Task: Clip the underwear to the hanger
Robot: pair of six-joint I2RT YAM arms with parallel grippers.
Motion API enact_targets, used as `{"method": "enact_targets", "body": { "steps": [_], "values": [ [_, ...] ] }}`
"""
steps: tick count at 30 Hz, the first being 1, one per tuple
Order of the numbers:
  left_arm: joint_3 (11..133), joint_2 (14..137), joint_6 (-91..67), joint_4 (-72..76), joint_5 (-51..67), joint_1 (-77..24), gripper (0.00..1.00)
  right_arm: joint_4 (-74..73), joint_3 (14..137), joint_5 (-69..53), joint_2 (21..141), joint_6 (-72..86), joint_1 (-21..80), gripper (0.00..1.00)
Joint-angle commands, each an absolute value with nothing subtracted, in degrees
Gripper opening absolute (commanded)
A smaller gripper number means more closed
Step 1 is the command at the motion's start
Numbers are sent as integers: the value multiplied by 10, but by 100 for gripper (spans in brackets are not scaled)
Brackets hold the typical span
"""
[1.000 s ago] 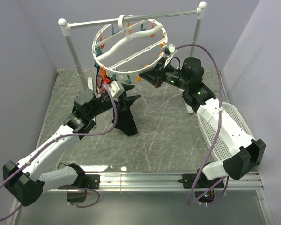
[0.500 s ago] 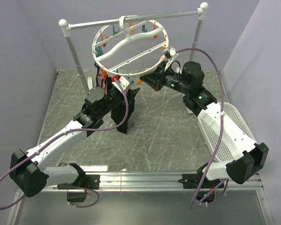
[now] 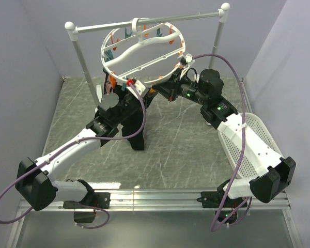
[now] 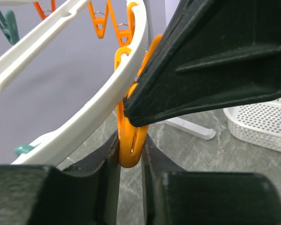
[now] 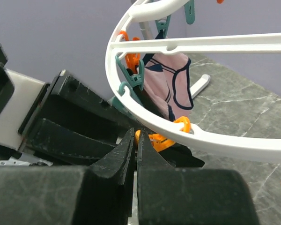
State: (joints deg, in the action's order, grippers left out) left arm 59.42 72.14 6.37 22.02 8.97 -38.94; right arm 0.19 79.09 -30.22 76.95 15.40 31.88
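basket: we see the white perforated basket [image 4: 260, 124] on the counter [image 3: 186, 150] right of the hanger [image 3: 103, 53], its inside mostly hidden | left claw [image 4: 130, 161]: narrow, pinching an orange clothespin [image 4: 130, 140] on the hanger's rim | right claw [image 5: 135, 150]: pressed closed beside that pin | underwear [image 3: 136, 129]: hanging under the hanger's near rim

The rail stand [image 3: 80, 57] stands at the back of the surface [image 3: 181, 150], with the hanger [image 3: 142, 44] hung from its rail. The left pincer [image 3: 125, 90] sits under the ring's near-left rim, a clothespin [image 4: 131, 140] between its fingers; the right pincer [image 3: 163, 88] is just right of it. The underwear [image 3: 136, 126] hangs below them, between the arms. A smaller garment [image 5: 168, 86] hangs behind the left pincer. A basket [image 3: 258, 129] lies at the surface's right edge
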Motion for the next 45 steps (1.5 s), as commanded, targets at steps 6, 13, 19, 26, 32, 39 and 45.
{"method": "enact_targets", "body": {
  "steps": [6, 13, 19, 26, 32, 39, 45],
  "values": [
    [627, 729, 58, 253, 96, -391, 1, -41, 808, -315, 757, 177, 331, 15],
    [622, 722, 57, 248, 96, -391, 0, -75, 802, -266, 705, 199, 316, 54],
    [626, 721, 53, 250, 106, -391, 0, -34, 756, -283, 664, 254, 283, 57],
    [586, 708, 44, 307, 143, -391, 0, 73, 711, -342, 702, 336, 282, 64],
    [526, 710, 117, 412, 166, -391, 0, 154, 705, -386, 734, 381, 278, 66],
    [491, 722, 179, 495, 182, -392, 0, 215, 688, -401, 732, 353, 278, 66],
    [478, 734, 208, 525, 182, -392, 0, 230, 686, -382, 740, 323, 278, 64]
  ]
}}
